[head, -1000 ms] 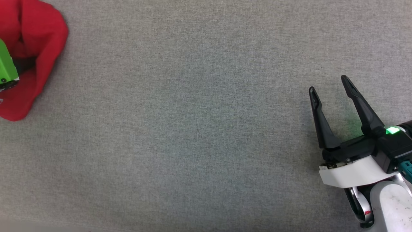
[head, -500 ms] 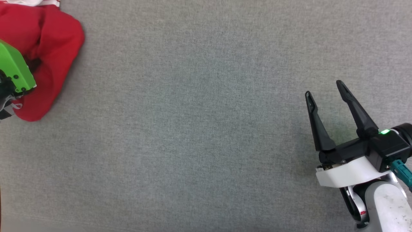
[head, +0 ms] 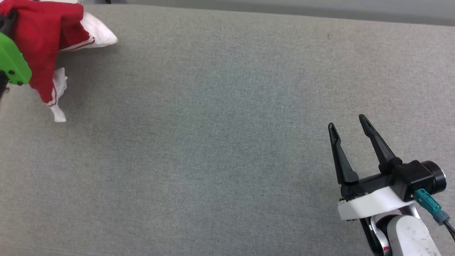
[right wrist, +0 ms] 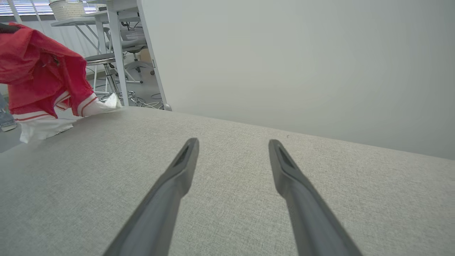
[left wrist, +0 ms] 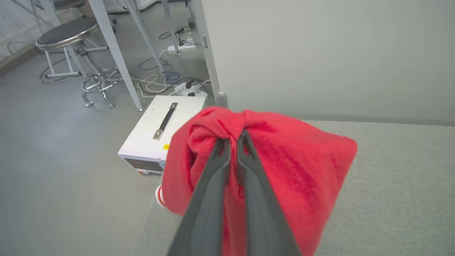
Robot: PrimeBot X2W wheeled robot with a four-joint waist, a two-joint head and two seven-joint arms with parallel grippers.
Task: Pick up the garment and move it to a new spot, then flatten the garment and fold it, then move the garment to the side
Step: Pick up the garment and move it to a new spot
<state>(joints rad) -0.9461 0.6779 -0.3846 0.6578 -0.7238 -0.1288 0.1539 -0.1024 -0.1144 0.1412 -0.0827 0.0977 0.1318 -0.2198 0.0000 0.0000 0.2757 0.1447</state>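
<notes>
A broad grey fabric worktop [head: 227, 142]. At its far left edge the red garment [head: 42, 39] hangs bunched from my left gripper [left wrist: 233, 137], pinched shut on a fold. It looks soft, light and floppy, best held by its hems. My right gripper [head: 347, 121] hovers wide, empty.

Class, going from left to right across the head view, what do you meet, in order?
The garment → bare grey table → the right gripper.

the garment [head: 49, 35] runs off the head view's left edge and hides the tips of the left gripper [left wrist: 233, 138].
</notes>
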